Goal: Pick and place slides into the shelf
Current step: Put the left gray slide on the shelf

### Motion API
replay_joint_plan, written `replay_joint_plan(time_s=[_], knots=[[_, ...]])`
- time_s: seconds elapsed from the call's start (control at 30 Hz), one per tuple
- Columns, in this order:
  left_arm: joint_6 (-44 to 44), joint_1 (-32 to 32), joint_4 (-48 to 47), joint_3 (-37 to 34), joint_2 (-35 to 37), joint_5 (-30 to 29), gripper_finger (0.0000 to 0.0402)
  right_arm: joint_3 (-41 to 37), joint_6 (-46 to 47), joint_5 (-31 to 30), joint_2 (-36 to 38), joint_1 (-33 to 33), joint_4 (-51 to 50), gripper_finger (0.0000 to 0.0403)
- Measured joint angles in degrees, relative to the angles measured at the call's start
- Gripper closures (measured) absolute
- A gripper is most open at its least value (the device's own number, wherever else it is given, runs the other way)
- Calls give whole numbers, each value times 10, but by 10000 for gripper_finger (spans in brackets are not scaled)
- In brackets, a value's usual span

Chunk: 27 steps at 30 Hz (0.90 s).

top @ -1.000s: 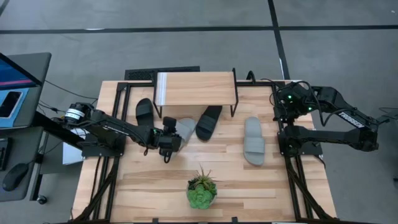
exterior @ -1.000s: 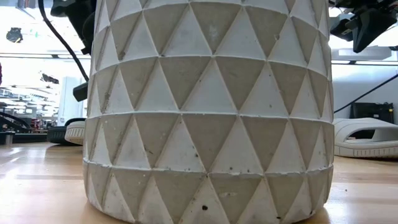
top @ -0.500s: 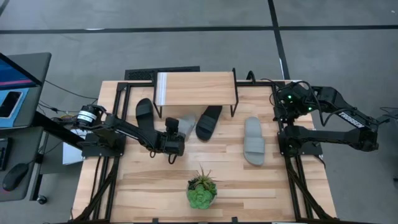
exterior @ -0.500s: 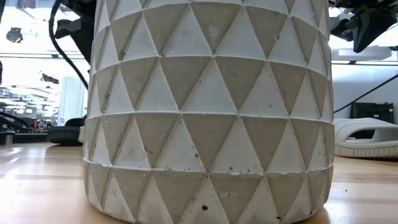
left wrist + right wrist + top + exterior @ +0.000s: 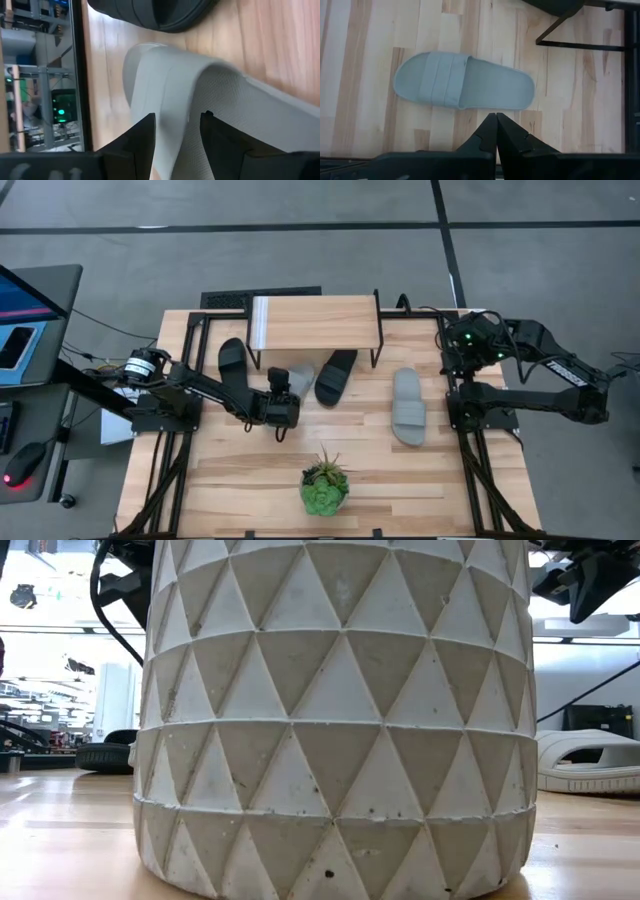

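Since the earlier frame, we see the left gripper (image 5: 283, 388) move its part-open jaws over the light grey slide (image 5: 298, 377) near the shelf (image 5: 314, 322), directly above at frame centre.

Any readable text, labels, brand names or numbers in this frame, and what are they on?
White lettering on the right arm: too small to read.
Screens on the desk beside the table: nothing legible.
Grey slide, black slide, shelf, plant pot: no print visible.
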<state>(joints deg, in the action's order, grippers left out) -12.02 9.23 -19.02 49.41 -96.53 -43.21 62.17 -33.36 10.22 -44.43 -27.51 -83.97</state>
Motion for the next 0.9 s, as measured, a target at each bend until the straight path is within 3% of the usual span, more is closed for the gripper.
replay_joint_plan(time_s=[0.13, 0.3, 0.57, 0.9], knots=[[4, -5, 1, 0, 0, 6, 270, 0, 0, 0, 9, 0, 0, 402], [31, -11, 2, 0, 0, 11, 383, 0, 3, 2, 22, 0, 0, 402], [112, -14, -7, 4, 0, 18, 398, 0, 3, 2, 30, 0, 0, 402], [213, 47, -177, 103, -1, 8, 400, 0, 3, 2, 30, 0, 0, 402]])
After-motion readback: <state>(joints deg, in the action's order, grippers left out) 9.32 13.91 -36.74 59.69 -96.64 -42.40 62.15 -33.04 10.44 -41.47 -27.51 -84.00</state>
